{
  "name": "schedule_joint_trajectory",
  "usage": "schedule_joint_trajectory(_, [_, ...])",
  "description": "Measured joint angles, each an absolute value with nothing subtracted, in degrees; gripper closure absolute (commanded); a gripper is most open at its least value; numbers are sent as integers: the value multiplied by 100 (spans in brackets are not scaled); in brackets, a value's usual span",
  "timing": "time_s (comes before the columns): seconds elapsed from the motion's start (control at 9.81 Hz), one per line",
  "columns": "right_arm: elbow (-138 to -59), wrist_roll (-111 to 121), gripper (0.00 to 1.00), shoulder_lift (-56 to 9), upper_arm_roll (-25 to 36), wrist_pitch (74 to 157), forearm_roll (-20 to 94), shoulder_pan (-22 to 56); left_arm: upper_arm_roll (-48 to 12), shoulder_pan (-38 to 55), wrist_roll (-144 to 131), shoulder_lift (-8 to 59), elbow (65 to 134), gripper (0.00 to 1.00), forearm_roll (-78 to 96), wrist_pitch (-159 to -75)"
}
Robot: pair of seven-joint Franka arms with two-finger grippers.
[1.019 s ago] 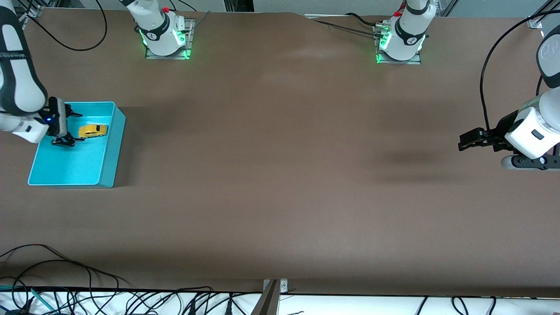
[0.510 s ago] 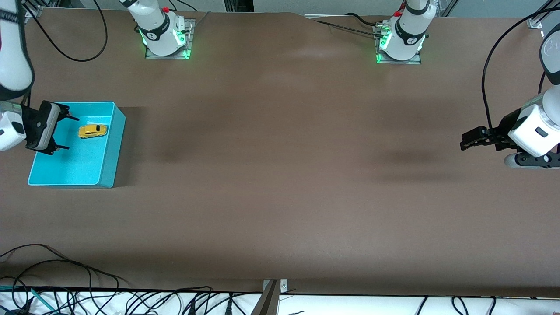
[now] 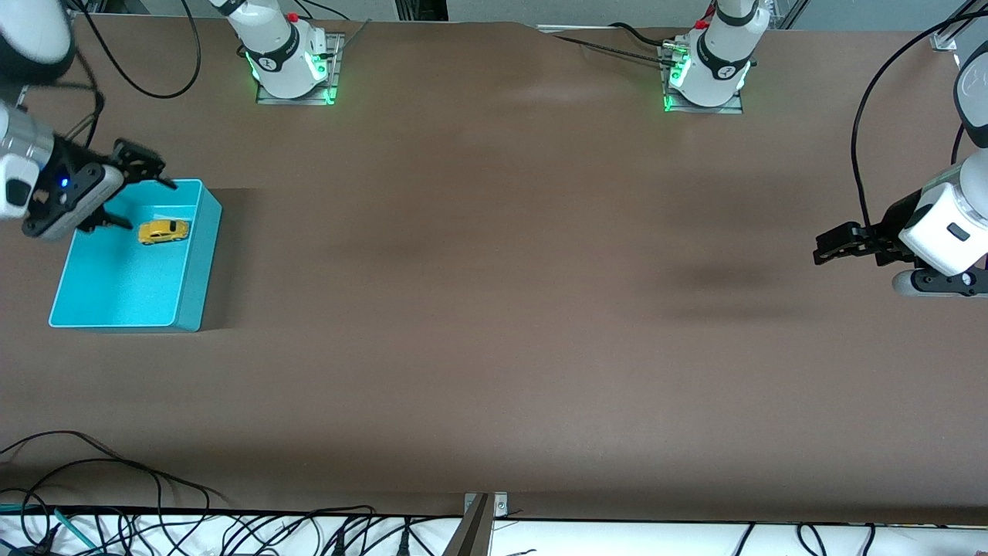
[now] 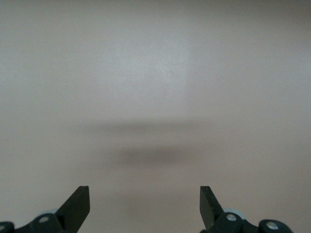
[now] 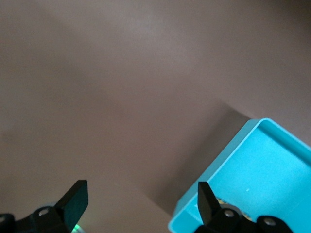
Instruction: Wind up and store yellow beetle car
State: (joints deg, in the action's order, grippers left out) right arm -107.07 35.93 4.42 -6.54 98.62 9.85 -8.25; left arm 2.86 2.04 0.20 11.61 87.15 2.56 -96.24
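The yellow beetle car (image 3: 164,231) lies in the turquoise bin (image 3: 197,262), in the bin's half farther from the front camera. My right gripper (image 3: 131,199) is open and empty, up over the bin's edge on the robots' side, apart from the car. In the right wrist view its fingers (image 5: 73,201) frame bare table and a corner of the bin (image 5: 257,170); the car is hidden there. My left gripper (image 3: 824,249) is open and empty, held over bare table at the left arm's end. In the left wrist view its fingers (image 4: 77,206) frame bare table only.
The brown table (image 3: 494,309) stretches between the two arms. Both arm bases (image 3: 289,58) stand at the edge farthest from the front camera. Cables (image 3: 154,525) lie along the table edge nearest the front camera.
My right gripper has left the car's side, risen out of the bin and swung toward the robots' side. The car stays in the bin. The left arm has barely moved.
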Motion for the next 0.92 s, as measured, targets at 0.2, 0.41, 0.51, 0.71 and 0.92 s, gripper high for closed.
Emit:
schedule_joint_trajectory(0.2, [-10683, 2048, 0, 828, -646, 9594, 790, -415, 287, 204, 22, 1161, 8715, 0, 256, -9613])
schedule_joint_trajectory(0.41, [-10501, 1318, 0, 906, -627, 9284, 566, -271, 287, 202, 24, 1161, 8715, 0, 256, -9603])
schedule_joint_trajectory(0.51, [-10428, 1168, 0, 903, -605, 9223, 344, -230, 287, 203, 26, 1161, 8715, 0, 256, -9601])
schedule_joint_trajectory(0.71, [-10308, 734, 0, 903, -589, 9003, 96, -132, 287, 202, 27, 1161, 8715, 0, 256, -9600])
schedule_joint_trajectory(0.92, [-10264, 429, 0, 903, -589, 8852, -5, -59, 287, 202, 30, 1162, 8715, 0, 256, -9598])
